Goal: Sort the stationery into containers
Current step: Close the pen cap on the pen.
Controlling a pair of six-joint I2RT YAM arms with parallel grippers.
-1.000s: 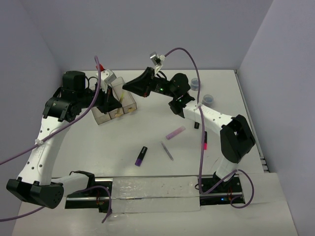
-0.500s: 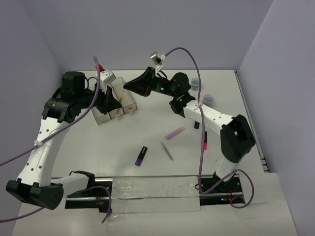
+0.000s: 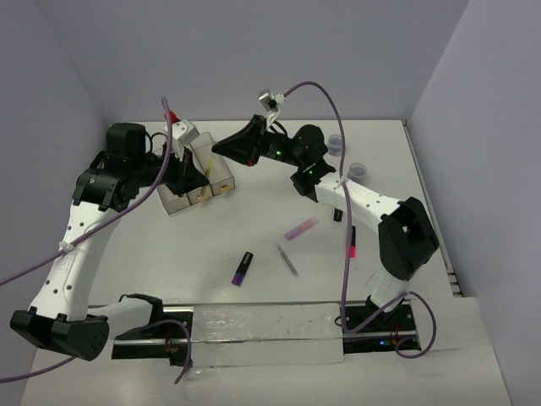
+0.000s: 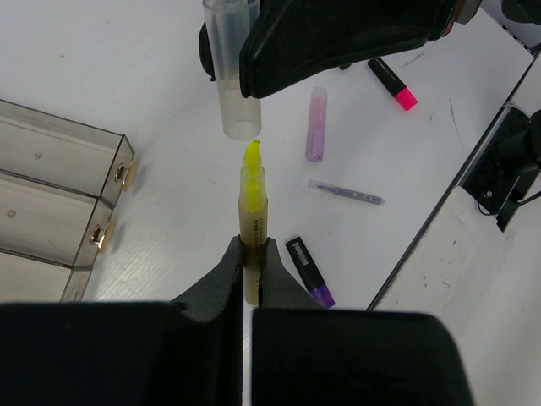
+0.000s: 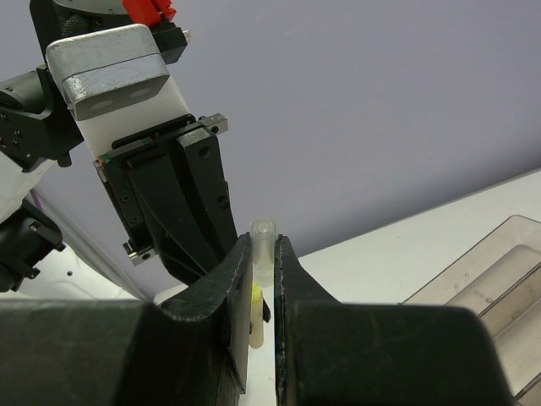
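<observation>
My left gripper (image 4: 249, 247) is shut on an uncapped yellow marker (image 4: 251, 199), its tip pointing away from me. My right gripper (image 5: 263, 254) is shut on a clear cap (image 5: 263, 235), whose open end faces the yellow tip with a small gap between them (image 4: 237, 80). Both grippers meet above the three smoky bins (image 3: 221, 180), left (image 3: 199, 169) and right (image 3: 223, 149). On the table lie a lilac marker (image 3: 302, 228), a purple marker (image 3: 243, 267), a grey stick (image 3: 287, 260) and a pink-red marker (image 3: 351, 243). Two grey-blue rolls (image 3: 336, 144) (image 3: 357, 171) sit at the far right.
A small black piece (image 3: 336, 216) lies by the right arm's forearm. The bins' labelled ends (image 4: 125, 173) show at the left of the left wrist view. A clear strip (image 3: 270, 334) runs along the near edge between the arm bases. Walls close the back and sides.
</observation>
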